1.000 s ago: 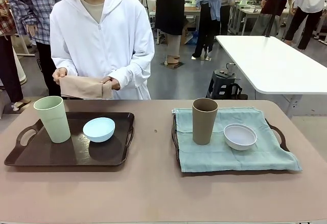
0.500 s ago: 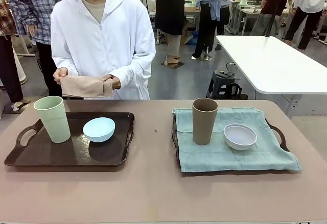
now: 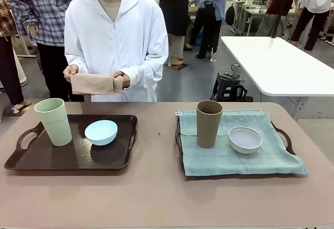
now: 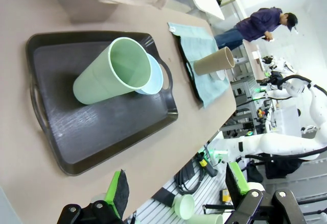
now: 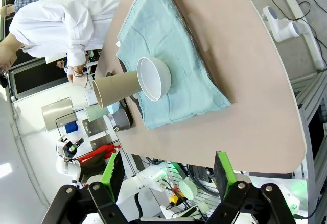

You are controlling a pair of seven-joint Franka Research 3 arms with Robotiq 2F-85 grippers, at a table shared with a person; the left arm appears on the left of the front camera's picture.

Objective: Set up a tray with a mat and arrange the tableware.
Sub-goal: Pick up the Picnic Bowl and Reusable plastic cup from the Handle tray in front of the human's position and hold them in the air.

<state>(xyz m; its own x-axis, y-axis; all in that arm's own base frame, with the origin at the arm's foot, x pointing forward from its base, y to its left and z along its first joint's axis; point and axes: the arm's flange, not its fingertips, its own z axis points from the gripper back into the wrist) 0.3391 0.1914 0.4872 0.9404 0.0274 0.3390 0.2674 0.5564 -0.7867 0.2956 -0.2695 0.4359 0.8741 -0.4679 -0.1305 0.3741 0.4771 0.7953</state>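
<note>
At the far side a person holds a folded beige mat (image 3: 96, 84) in both hands above the table's edge. The dark left tray (image 3: 68, 158) has no mat and carries a pale green tumbler (image 3: 54, 121) and a light blue bowl (image 3: 101, 132). A teal mat (image 3: 235, 153) covers the right tray (image 3: 284, 137), where a brown tumbler (image 3: 209, 123) and a white bowl (image 3: 245, 139) stand. My left gripper (image 4: 177, 188) hangs open off the table's near edge, well back from the green tumbler (image 4: 112, 71). My right gripper (image 5: 168, 172) is open too, well back from the white bowl (image 5: 153, 78).
The brown table (image 3: 156, 197) is bare between the trays and along its near edge. A white table (image 3: 282, 64) and a stool (image 3: 227, 85) stand behind at the right. Other people stand farther back.
The person has shifted to the right and lifted the folded beige mat a little. The trays, tumblers and bowls have not moved.
</note>
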